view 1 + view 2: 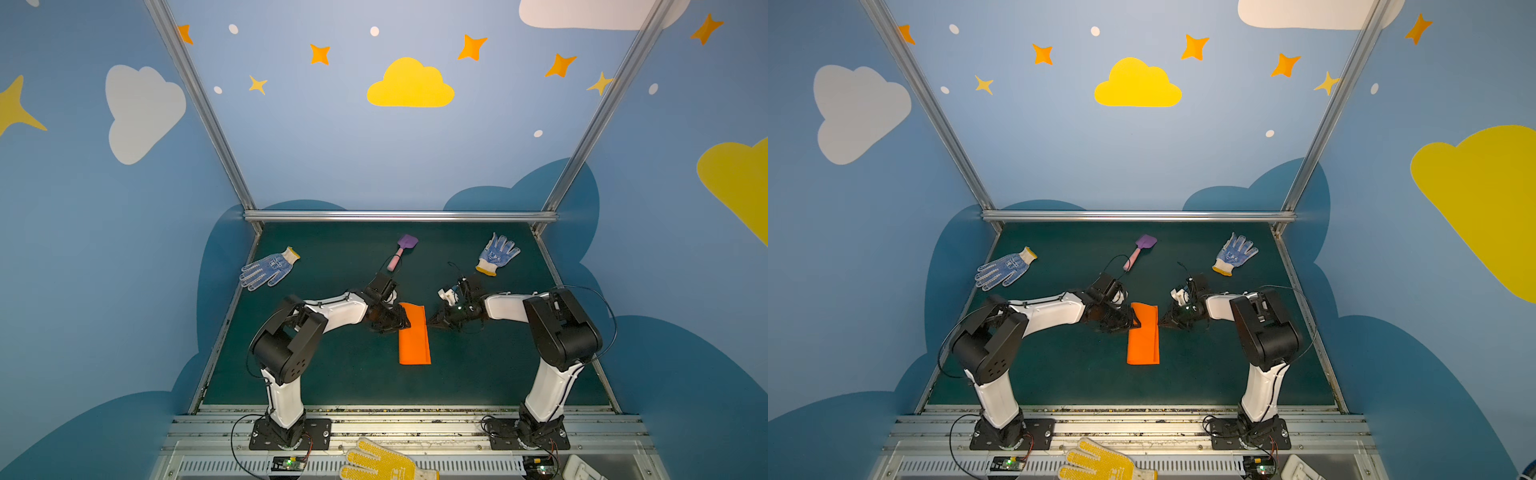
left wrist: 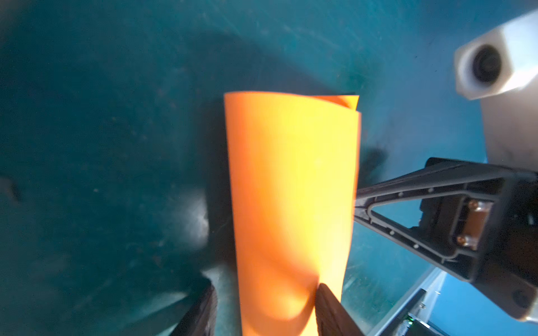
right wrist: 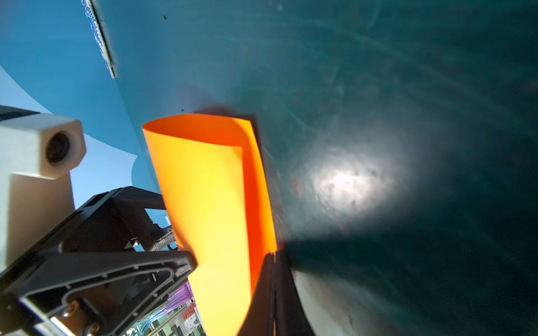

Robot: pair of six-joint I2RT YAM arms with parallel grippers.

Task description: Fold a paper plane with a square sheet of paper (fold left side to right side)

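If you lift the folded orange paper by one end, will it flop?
Probably: the paper looks thin, and its top layer bows up loosely. Likely very light too. It might spring open, since the fold looks rounded, not creased.

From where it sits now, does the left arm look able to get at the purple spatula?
Probably yes: the spatula lies on bare mat just beyond the left gripper, with nothing between them. Its open jaws straddle the orange paper at one edge, so it would need to back off that first.
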